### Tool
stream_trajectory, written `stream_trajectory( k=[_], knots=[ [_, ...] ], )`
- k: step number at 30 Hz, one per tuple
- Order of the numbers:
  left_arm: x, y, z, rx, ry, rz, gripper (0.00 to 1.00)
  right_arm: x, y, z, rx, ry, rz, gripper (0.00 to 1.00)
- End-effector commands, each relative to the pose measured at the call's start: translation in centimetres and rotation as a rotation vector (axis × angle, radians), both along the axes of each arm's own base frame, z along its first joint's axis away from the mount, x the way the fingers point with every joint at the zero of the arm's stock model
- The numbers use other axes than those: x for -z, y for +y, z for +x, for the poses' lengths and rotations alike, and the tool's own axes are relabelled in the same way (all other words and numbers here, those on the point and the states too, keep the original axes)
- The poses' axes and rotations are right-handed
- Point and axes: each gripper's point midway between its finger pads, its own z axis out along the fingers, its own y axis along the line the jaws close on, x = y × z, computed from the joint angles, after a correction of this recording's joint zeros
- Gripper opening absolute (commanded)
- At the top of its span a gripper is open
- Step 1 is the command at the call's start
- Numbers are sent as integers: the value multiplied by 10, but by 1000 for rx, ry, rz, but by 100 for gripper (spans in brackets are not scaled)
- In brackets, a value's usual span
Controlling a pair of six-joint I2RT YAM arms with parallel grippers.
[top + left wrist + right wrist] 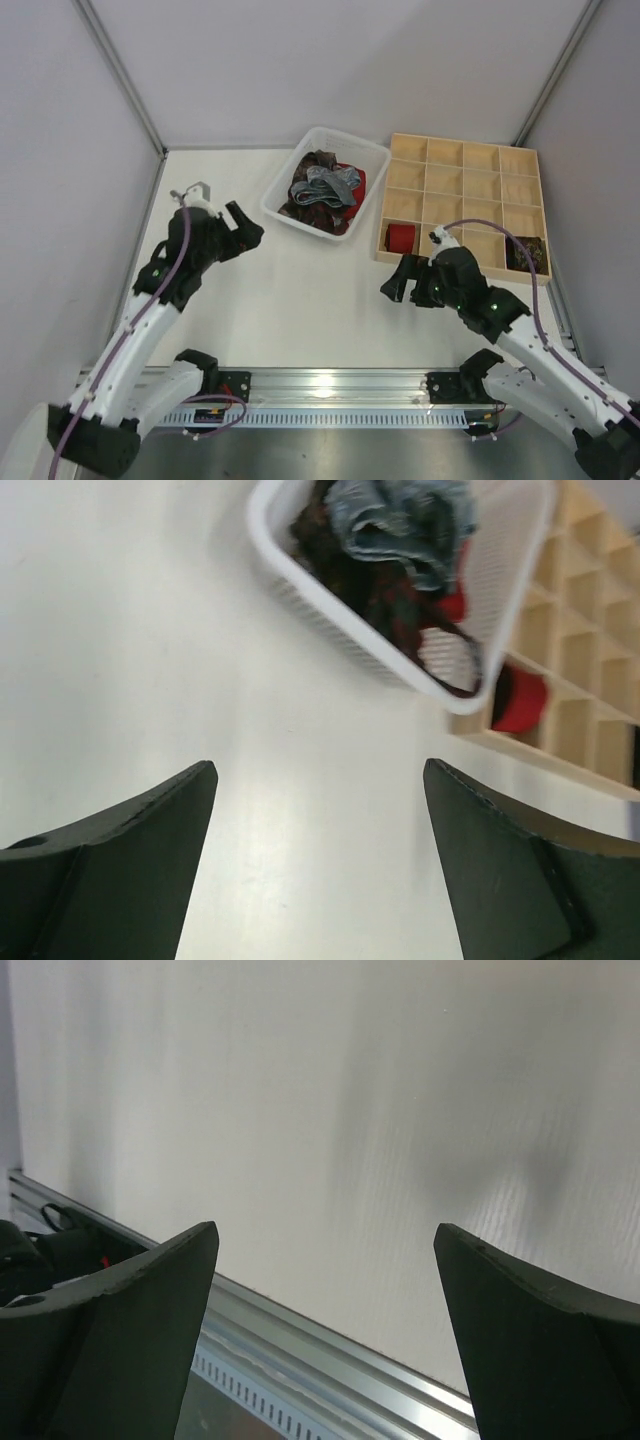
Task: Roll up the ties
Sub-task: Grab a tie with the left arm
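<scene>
At the far edge of the bench (300, 300), about midway, the white basket (288, 170) sits askew. It holds a tangled heap: a grey tie (332, 181) on top, a dark paisley tie (308, 196) under it and a red tie (357, 180) by the right wall, too bunched to read any long axis. The wooden grid tray (463, 195) fills the far right corner, with a red roll (400, 237) in its near-left cell and what seems a dark roll (527, 254) in its near-right cell. The left gripper (245, 228) and right gripper (395, 280) hang with jaws spread wide, holding nothing. Bare bench lies between them, down to the near rail (330, 385).

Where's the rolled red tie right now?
In the top view, the rolled red tie sits in the near-left corner compartment of the wooden grid tray, right of centre, just beside the white basket's near corner.
</scene>
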Motion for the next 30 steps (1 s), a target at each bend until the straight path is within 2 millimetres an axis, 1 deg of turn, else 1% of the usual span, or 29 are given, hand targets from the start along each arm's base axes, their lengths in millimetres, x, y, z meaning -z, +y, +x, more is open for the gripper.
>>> stream_trajectory(
  k=[1, 2, 3, 4, 5, 6, 7, 8, 9, 10, 11, 12, 13, 14, 15, 16, 17, 18, 19, 20, 21, 22, 23, 24, 26, 27, 29, 30],
  knots=[
    [15, 19, 34, -33, 42, 248, 90, -22, 7, 31, -31, -106, -62, 97],
    [8, 14, 46, -23, 24, 261, 88, -20, 12, 37, -57, -110, -72, 97],
    [24, 12, 66, -8, 55, 330, 86, -20, 12, 43, -56, -111, -71, 97],
    [26, 7, 76, 6, 52, 367, 86, -22, 15, 47, -65, -112, -62, 97],
    [17, 4, 90, 3, 25, 391, 86, -19, 21, 50, -89, -99, -46, 97],
    [17, 1, 105, 26, 3, 431, 85, -19, 23, 53, -92, -94, -27, 97],
    [28, -6, 119, 58, 15, 461, 83, -17, 22, 56, -86, -85, -12, 97],
    [23, -11, 132, 74, -18, 475, 81, -17, 26, 56, -112, -78, 19, 97],
    [11, -19, 148, 106, -102, 497, 76, -12, 27, 57, -117, -62, 25, 97],
    [16, -36, 157, 188, -131, 483, 75, -11, 24, 60, -106, -53, 30, 97],
    [9, -44, 167, 213, -177, 485, 75, -9, 25, 58, -115, -46, 39, 97],
    [-1, -50, 178, 242, -243, 512, 70, -8, 23, 59, -111, -44, 41, 97],
    [-1, -58, 185, 266, -259, 526, 69, -7, 21, 60, -109, -44, 41, 97],
    [-1, -65, 202, 278, -269, 542, 69, -9, 18, 62, -100, -48, 48, 97],
    [2, -72, 211, 304, -274, 550, 68, -9, 16, 64, -93, -49, 51, 97],
    [3, -83, 216, 364, -294, 560, 67, -11, 13, 65, -89, -54, 58, 97],
    [8, -90, 229, 378, -294, 580, 67, -12, 14, 65, -97, -49, 73, 97],
    [6, -94, 237, 390, -326, 617, 67, -14, 8, 69, -78, -53, 79, 97],
    [9, -100, 241, 400, -326, 635, 69, -16, 7, 69, -85, -52, 95, 97],
    [13, -108, 255, 415, -321, 649, 70, -17, 5, 71, -82, -54, 102, 97],
    [22, -108, 257, 442, -284, 676, 73, -19, 0, 74, -68, -60, 104, 97],
    [30, -112, 261, 463, -261, 685, 74, -18, -2, 74, -64, -57, 106, 97],
    [19, -115, 267, 465, -270, 686, 74, -19, -4, 75, -61, -60, 107, 97],
    [36, -116, 266, 492, -222, 693, 74, -20, -9, 76, -47, -59, 111, 97],
    [38, -124, 264, 494, -241, 693, 75, -21, -11, 75, -46, -65, 125, 97],
    [35, -126, 261, 491, -258, 697, 76, -22, -14, 75, -35, -63, 134, 97],
    [38, -137, 257, 502, -274, 703, 76, -25, -13, 73, -40, -72, 152, 97],
    [42, -135, 258, 483, -261, 735, 75, -26, -12, 72, -43, -73, 157, 97]
  ],
)
